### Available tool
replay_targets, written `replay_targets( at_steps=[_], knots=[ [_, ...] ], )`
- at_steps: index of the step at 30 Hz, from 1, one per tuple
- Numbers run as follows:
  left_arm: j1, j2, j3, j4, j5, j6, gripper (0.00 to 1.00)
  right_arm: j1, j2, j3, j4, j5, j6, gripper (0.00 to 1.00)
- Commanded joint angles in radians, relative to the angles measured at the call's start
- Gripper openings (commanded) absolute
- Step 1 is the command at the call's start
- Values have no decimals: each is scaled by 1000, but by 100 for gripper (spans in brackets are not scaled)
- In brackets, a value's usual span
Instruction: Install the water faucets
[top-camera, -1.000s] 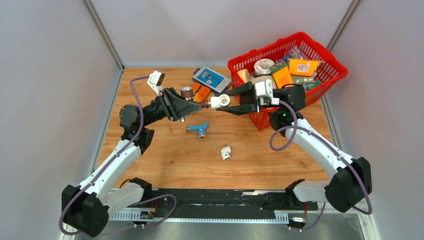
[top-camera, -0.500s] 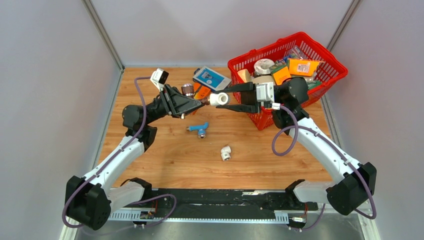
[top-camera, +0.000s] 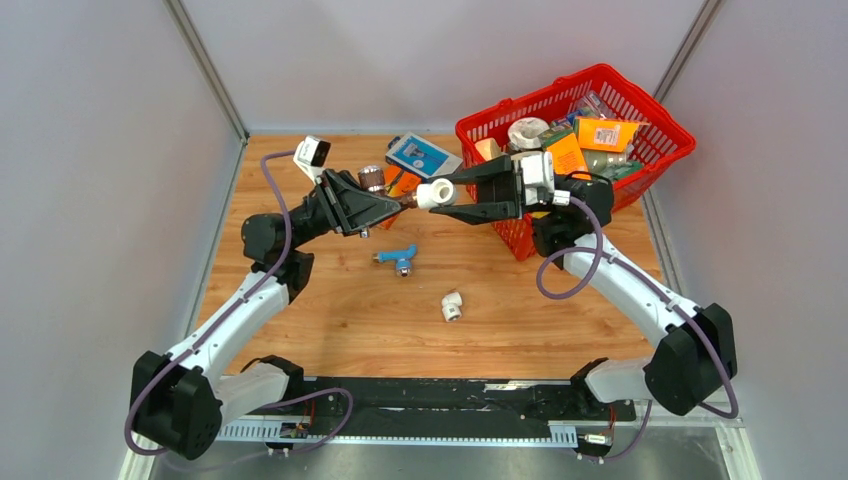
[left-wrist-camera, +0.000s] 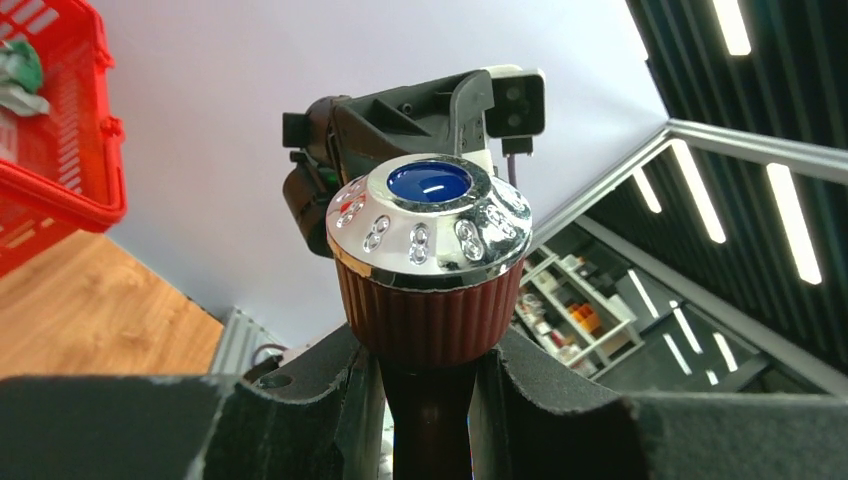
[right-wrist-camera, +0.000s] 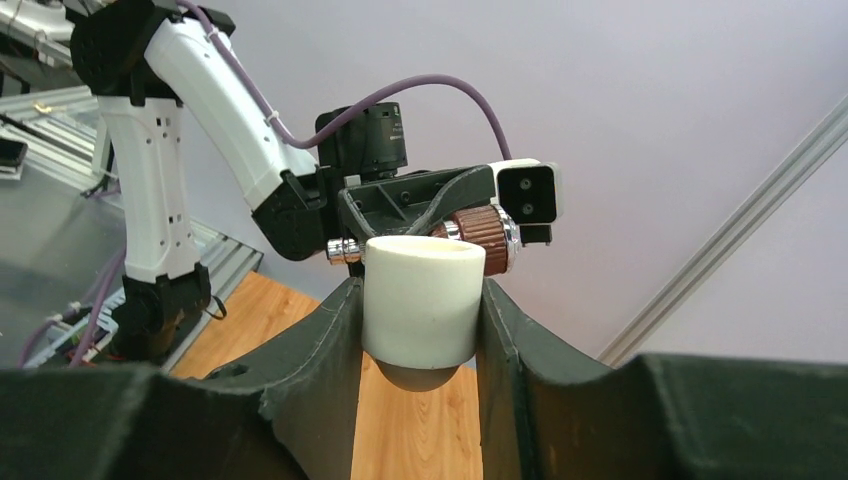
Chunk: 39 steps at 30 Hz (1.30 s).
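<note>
Over on the left, the left arm rises from its base, bends at the elbow and turns its wrist in toward the middle of the table. The left gripper (top-camera: 392, 205) has its jaws clamped on the brown faucet (top-camera: 373, 181), held in the air over the far part of the table. The wrist view shows the grip well: the fingers (left-wrist-camera: 340, 400) pinch the dark stem just below the ribbed brown knob (left-wrist-camera: 428, 315), with the shiny cap and its blue button on top. That one looks like rigid metal, weighty for its size, and the chrome cap looks slick, so I'd say the stem or ribbed collar is the place to hold it.

Moving to the centre, the blue faucet (top-camera: 400, 258) lies loose on the wood, well apart from both grippers. It looks like light, stiff plastic; best taken across the body, leaving the silvery threaded end free. Just right of it and nearer the bases sits a spare white elbow (top-camera: 452, 305).

On the right, the right arm reaches inward, its wrist level and pointing left. The right gripper (top-camera: 447, 201) is closed tight on a white elbow fitting (right-wrist-camera: 420, 295), open mouth facing the brown faucet. The two parts look nearly touching, though I can't tell whether the thread has started. Behind sits the red basket (top-camera: 665, 112).
</note>
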Motion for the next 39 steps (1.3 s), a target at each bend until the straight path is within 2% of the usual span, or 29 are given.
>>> replay_targets(
  at_steps=[1, 6, 12, 18, 22, 25, 27, 31, 34, 39],
  knots=[
    [-56, -8, 23, 21, 73, 165, 0, 78, 63, -31, 19, 67, 207, 0],
    [-57, -36, 16, -18, 50, 298, 0, 83, 69, -31, -2, 112, 264, 0],
    [-56, -85, 16, -90, 30, 565, 0, 93, 76, -31, -50, 144, 293, 0],
    [-58, -109, 15, -109, 47, 751, 0, 95, 102, -19, -39, 156, 379, 0],
    [-56, -105, 32, -137, 128, 877, 0, 96, 120, -6, -11, 132, 435, 0],
    [-56, -87, 85, -242, 180, 946, 0, 95, 123, 1, 2, 95, 446, 0],
    [-44, -73, 113, -284, 211, 941, 0, 90, 119, -8, 19, 69, 442, 0],
    [-10, -50, 115, -233, 260, 846, 0, 63, 115, -32, 102, 33, 469, 0],
    [-2, -36, 92, -146, 281, 781, 0, 49, 132, -34, 238, 7, 532, 0],
    [1, 22, 64, 66, 286, 520, 0, 38, 158, -17, 335, -31, 537, 0]
  ],
)
